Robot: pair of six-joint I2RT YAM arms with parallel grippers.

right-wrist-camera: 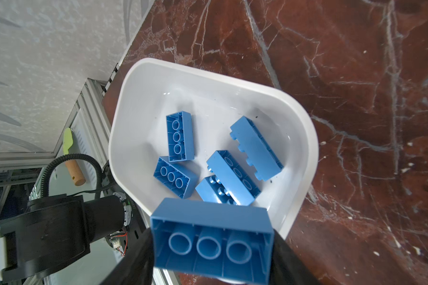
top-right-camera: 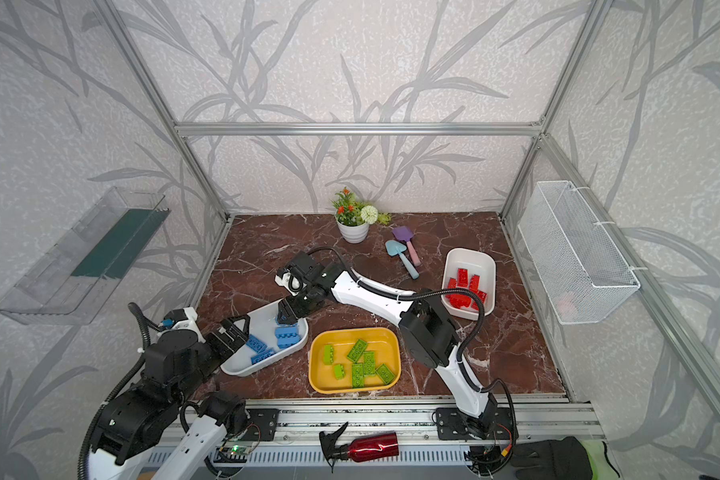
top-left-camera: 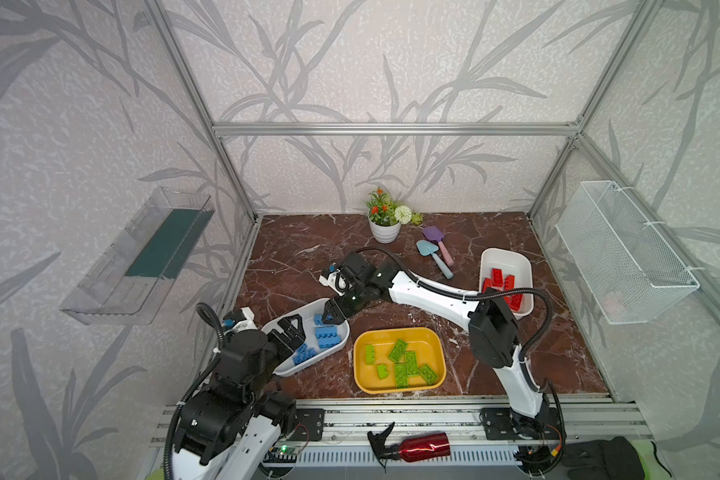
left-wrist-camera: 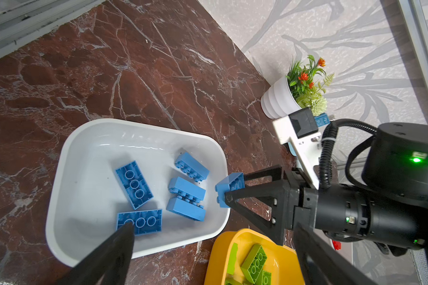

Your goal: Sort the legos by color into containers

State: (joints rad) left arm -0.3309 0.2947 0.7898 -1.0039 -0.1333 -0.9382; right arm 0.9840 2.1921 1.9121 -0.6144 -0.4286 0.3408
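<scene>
A blue brick (right-wrist-camera: 209, 222) is gripped across its sides by the right jaws, partly closed, just over the edge of the white tub (right-wrist-camera: 134, 103). Five blue bricks (right-wrist-camera: 179, 139) are lying inside that tub. The left jaws are spread wide, holding nothing, seemingly over its opposite end.

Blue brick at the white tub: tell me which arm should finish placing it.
Right. The right hand is shut on the blue brick at the white tub's rim, so it probably only needs to ease inward and release. The left hand is open and empty over the tub's other end.
</scene>
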